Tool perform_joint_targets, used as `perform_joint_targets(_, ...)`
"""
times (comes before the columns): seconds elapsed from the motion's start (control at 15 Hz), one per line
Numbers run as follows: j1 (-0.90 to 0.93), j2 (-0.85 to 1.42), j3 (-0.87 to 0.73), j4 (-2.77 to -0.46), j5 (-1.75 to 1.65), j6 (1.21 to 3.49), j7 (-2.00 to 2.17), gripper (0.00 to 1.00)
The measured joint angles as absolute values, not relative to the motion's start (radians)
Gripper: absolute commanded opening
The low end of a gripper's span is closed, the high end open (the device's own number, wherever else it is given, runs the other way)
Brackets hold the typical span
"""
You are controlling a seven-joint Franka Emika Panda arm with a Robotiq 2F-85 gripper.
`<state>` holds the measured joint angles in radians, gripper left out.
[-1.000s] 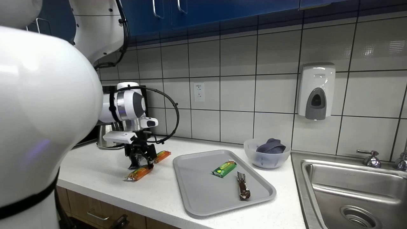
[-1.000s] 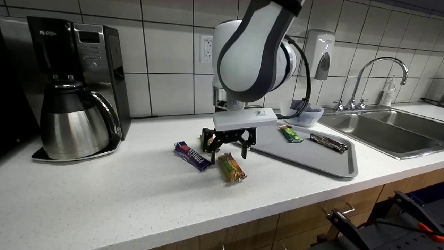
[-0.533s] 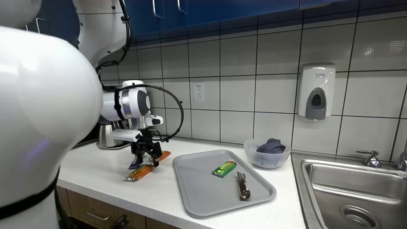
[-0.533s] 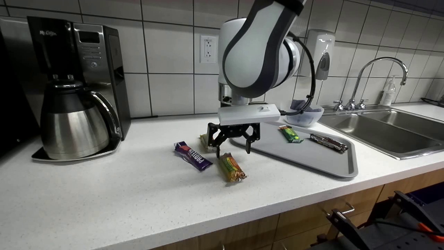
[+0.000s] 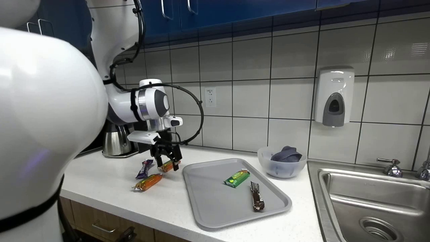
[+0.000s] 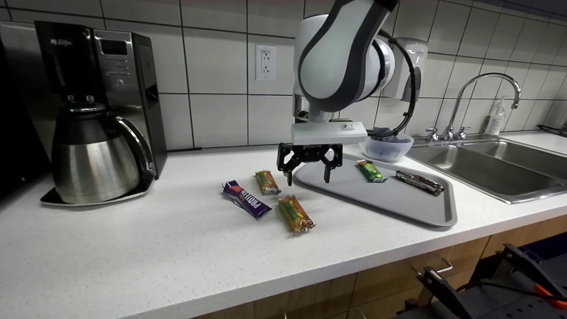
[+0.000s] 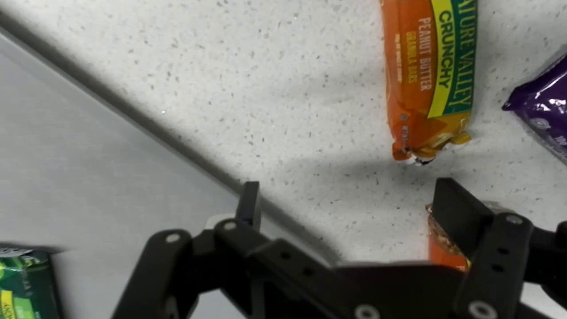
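Note:
My gripper (image 6: 308,178) hangs above the counter with its jaws wide apart and nothing between them. It is beside the near edge of the grey tray (image 6: 376,196), close to the back orange granola bar (image 6: 267,182). A second orange granola bar (image 6: 296,214) lies nearer the counter's front, with a purple protein bar (image 6: 246,199) to its left. In the wrist view one finger (image 7: 458,212) partly covers an orange bar (image 7: 445,257); the other orange bar (image 7: 425,75) shows its label. On the tray lie a green bar (image 5: 237,178) and a brown bar (image 5: 257,196).
A translucent bowl (image 5: 282,166) holding a dark cloth stands behind the tray, next to the metal sink (image 5: 373,201). A coffee maker (image 6: 148,97) with a steel carafe (image 6: 95,164) stands at the left. The tiled wall (image 6: 217,119) closes off the back.
The gripper has risen and moved right, from over the orange and purple bars to beside the tray. Its jaws have stayed open. The bars and the tray have not moved.

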<state>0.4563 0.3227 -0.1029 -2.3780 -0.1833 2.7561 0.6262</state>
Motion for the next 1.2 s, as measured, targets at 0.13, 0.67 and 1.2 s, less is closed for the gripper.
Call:
perform_joint_targets(0.13, 0.439, 0.309, -0.109, -2.384, -0.187, 2.756, 0.626, 1.00)
perform_joint_targets(0.67, 0.355, 0.250, -0.135, -2.426, -0.226, 2.757, 0.626, 1.00)
perform_joint_targets(1.2, 0.258, 0.223, -0.145, -2.446, -0.238, 2.760, 0.617, 1.00)
